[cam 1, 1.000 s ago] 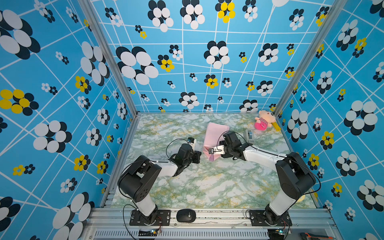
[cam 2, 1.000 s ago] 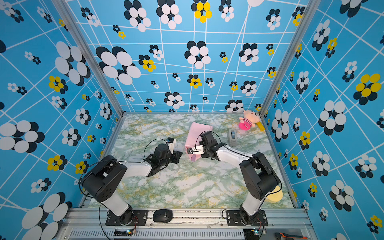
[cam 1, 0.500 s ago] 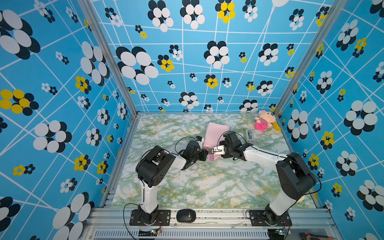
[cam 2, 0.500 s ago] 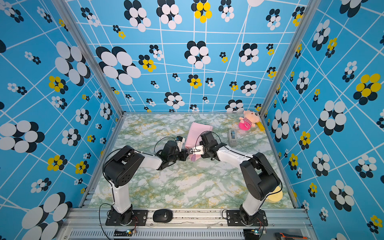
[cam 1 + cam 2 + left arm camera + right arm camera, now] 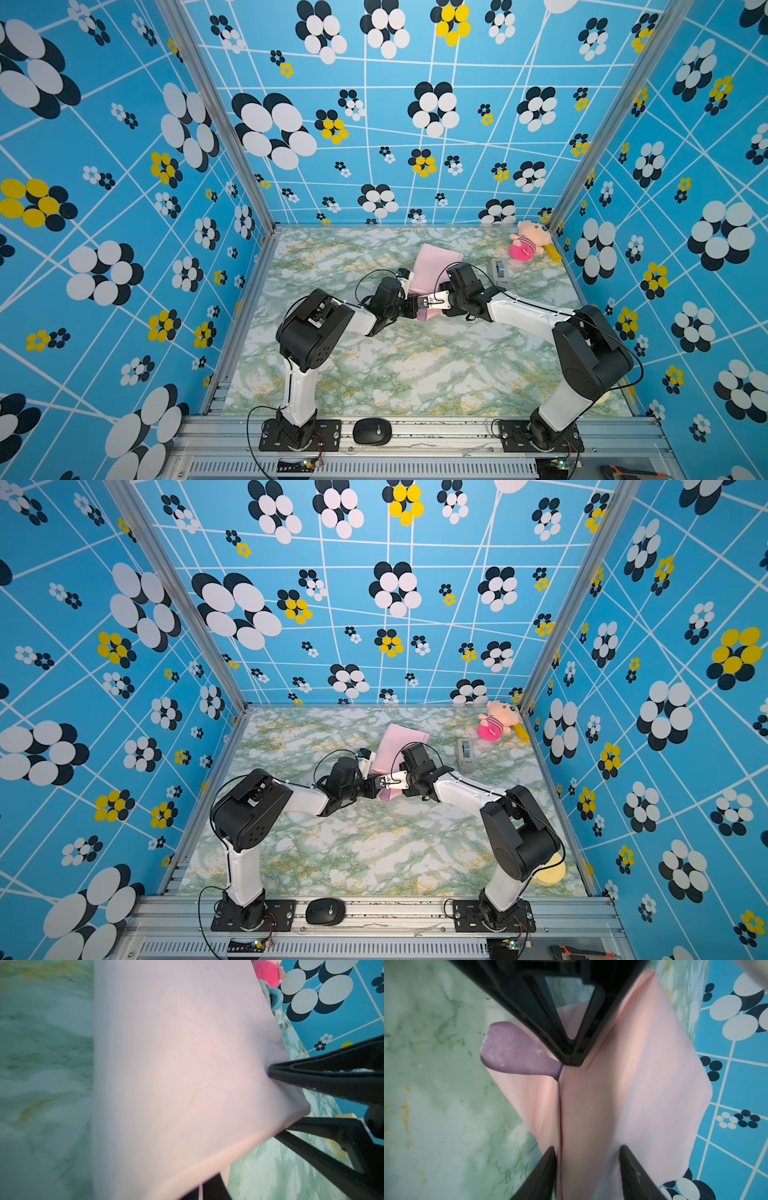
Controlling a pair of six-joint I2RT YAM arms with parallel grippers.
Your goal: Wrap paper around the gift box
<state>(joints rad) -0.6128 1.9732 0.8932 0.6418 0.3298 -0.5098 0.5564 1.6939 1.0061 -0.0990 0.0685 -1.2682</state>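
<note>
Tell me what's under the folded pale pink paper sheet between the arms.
At the seam of the pale pink paper sheet, only a thin sliver of the dark navy gift box shows. The rest of it is covered by the folds.

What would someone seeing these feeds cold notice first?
Probably the loud blue flower-print walls boxing in the marble-look table. Then, mid-table, the pink paper with both arms meeting at its near end: the right gripper grips it across, and the left gripper, tips together, noses into a fold. A pink plush toy sits in the far right corner.
</note>
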